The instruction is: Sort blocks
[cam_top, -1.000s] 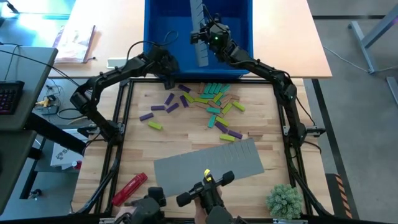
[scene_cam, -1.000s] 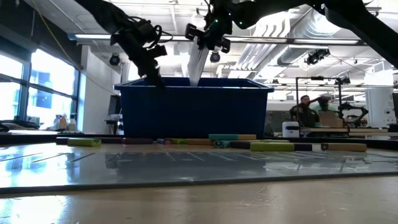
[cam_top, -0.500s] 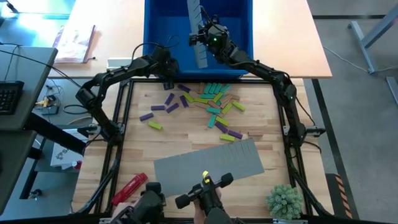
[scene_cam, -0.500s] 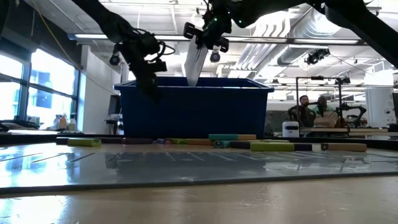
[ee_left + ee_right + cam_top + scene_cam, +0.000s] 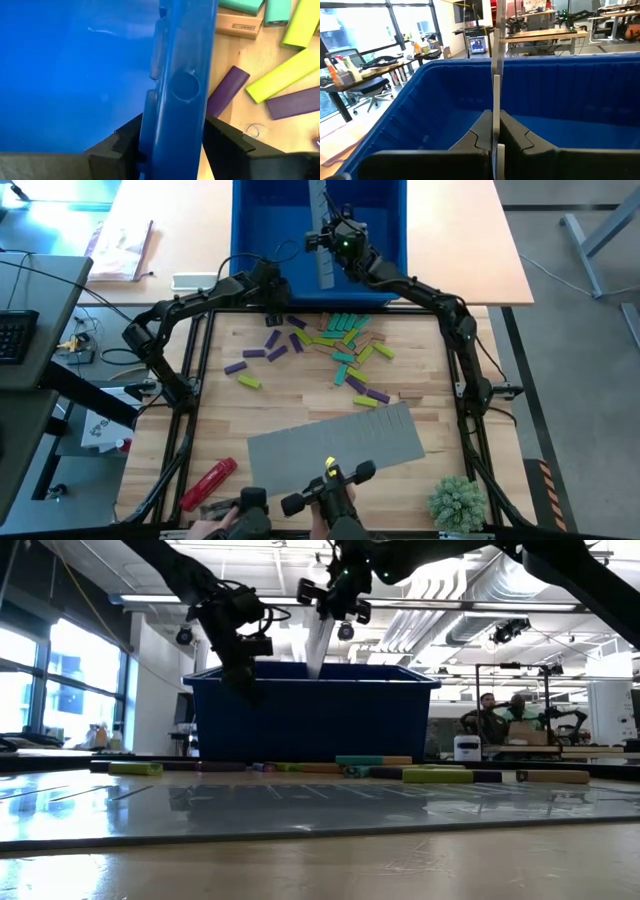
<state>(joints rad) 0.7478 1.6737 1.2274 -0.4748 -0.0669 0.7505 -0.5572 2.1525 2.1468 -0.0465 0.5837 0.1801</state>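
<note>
Over the blue bin (image 5: 260,220), the right gripper (image 5: 327,252) pinches a grey divider panel (image 5: 322,225) upright, while the left gripper (image 5: 172,145) straddles the bin's near wall. Blocks (image 5: 335,345) lie unsorted on the surface. Setup, I judge; next, seat the panel squarely.

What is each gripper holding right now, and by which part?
The left gripper straddles the blue bin's near rim. The right gripper pinches a grey divider panel by its edge, above the bin.
</note>
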